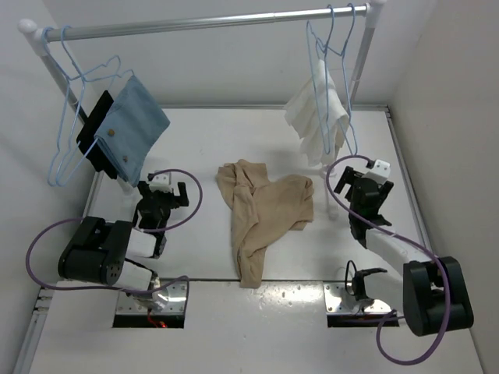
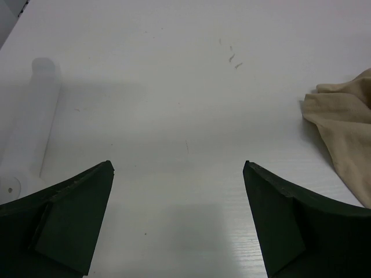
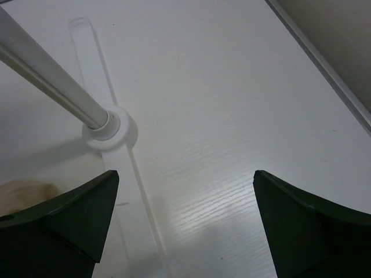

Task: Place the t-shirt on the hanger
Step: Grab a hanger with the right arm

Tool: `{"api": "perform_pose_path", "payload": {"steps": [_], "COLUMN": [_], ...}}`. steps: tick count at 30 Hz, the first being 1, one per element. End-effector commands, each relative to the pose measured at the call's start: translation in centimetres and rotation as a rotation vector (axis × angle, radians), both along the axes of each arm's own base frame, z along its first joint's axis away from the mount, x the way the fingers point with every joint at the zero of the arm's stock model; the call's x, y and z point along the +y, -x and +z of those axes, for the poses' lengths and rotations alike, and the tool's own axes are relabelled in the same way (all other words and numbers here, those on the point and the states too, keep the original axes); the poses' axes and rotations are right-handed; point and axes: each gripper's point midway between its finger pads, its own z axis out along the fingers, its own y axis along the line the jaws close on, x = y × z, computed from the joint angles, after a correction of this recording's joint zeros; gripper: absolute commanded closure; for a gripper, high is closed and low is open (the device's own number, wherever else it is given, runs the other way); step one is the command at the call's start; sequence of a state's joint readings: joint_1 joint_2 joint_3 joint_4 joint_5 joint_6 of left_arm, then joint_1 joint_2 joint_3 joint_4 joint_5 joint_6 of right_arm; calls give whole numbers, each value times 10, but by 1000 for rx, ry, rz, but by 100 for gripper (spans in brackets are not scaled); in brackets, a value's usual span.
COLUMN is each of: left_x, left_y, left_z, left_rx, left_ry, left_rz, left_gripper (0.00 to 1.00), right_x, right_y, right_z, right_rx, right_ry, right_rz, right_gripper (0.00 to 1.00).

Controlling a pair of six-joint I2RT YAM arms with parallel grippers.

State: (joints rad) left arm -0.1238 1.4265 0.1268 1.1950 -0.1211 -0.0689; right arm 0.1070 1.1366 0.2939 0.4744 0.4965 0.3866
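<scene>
A white table carries a clothes rail along its far side. The tan t-shirt lies crumpled at the table's centre, between the two arms and touching neither. The left gripper has its jaws spread wide above bare table, holding nothing. The right gripper is likewise spread and empty, near the rail's right post. Both arms are bent low, pointing away from their bases. A bare hanger hangs at the rail's left end.
</scene>
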Motion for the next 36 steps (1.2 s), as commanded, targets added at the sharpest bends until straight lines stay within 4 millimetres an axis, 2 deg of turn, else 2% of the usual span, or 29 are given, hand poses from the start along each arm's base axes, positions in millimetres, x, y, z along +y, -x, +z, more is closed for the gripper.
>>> {"api": "perform_pose_path", "payload": {"steps": [1, 5, 6, 7, 9, 10, 11, 12, 14, 16, 17, 18, 19, 20, 21, 22, 23, 24, 25, 27, 28, 29, 31, 32, 33, 34, 35, 36], "left_x": [-3, -6, -8, -28, -42, -60, -75, -80, -70, -65, -65, -73, -73, -76, -87, -90, -97, -102, -110, -118, -125, -129, -134, -141, -157, -162, -171, -178], "left_y": [-7, -6, -9, -12, -16, -5, -14, -13, -11, -10, -5, 2, 6, 11, 21, 27, 32, 41, 47, 57, 55, 56, 57, 61, 72, 82, 83, 88], "left_z": [21, 21, 25, 28, 33, 7, 27, 23, 18, 26, 26, 25, 38, 43, 43, 58, 65, 63, 69, 87, 116, 127, 158, 162, 164, 154, 162, 160], "left_rx": [-69, -69, -78, -67, -40, 99, 69, 109, 158, 136, 145, 136, 85, 63, 46, -19, -59, -55, -99, -136, -186, -164, -135, -109, -104, -37, -33, -12], "left_ry": [22, 13, -13, -37, -121, -164, -261, -285, -355, -516, -575, -632, -734, -786, -837, -913, -944, -993, -1081, -1066, -1005, -840, -671, -630, -609, -602, -587, -564], "left_rz": [1, -9, -26, -147, -253, -399, -476, -504, -452, -435, -441, -474, -491, -509, -556, -572, -606, -665, -722, -759, -730, -703, -683, -727, -840, -914, -967, -1015], "left_gripper": [0, 0, 0, 0, 0, 0, 0, 0, 0, 0, 0, 0, 0, 0, 0, 0, 0, 0, 0, 0, 0, 0, 0, 0, 0, 0, 0, 2], "right_x": [-7, -10, -12, -17, -22, -29, -35, -35, -41, -49, -53, -59, -67, -69, -70, -69, -67, -64, -62, -62, -63, -63, -59, -57, -52, -49, -44, -34], "right_y": [2, 8, 7, 15, 17, 22, 28, 32, 38, 51, 54, 72, 82, 82, 92, 93, 90, 93, 94, 97, 99, 100, 101, 100, 99, 97, 95, 91], "right_z": [17, 24, 33, 31, 44, 54, 58, 59, 81, 81, 96, 80, 83, 97, 94, 96, 109, 113, 121, 150, 160, 172, 187, 194, 198, 203, 215, 220], "right_rx": [-81, -88, -104, -68, -87, -106, -98, -92, -146, -114, -133, -15, 6, -4, 69, 101, 94, 110, 95, 20, -3, -41, -56, -62, -54, -57, -76, -63], "right_ry": [-35, -82, -106, -98, -119, -111, -101, -100, -112, -106, -118, -79, -49, -61, -28, -16, -25, -34, -47, -66, -67, -72, -56, -54, -50, -52, -60, -56], "right_rz": [-66, -120, -148, -185, -238, -278, -314, -314, -355, -425, -468, -523, -591, -619, -621, -604, -588, -564, -556, -533, -526, -519, -452, -427, -375, -346, -310, -227], "right_gripper": [0, 0, 0, 0, 0, 0, 0, 0, 0, 0, 0, 0, 0, 0, 0, 0, 0, 0, 0, 5, 5, 7, 12, 13, 15, 20, 22, 24]}}
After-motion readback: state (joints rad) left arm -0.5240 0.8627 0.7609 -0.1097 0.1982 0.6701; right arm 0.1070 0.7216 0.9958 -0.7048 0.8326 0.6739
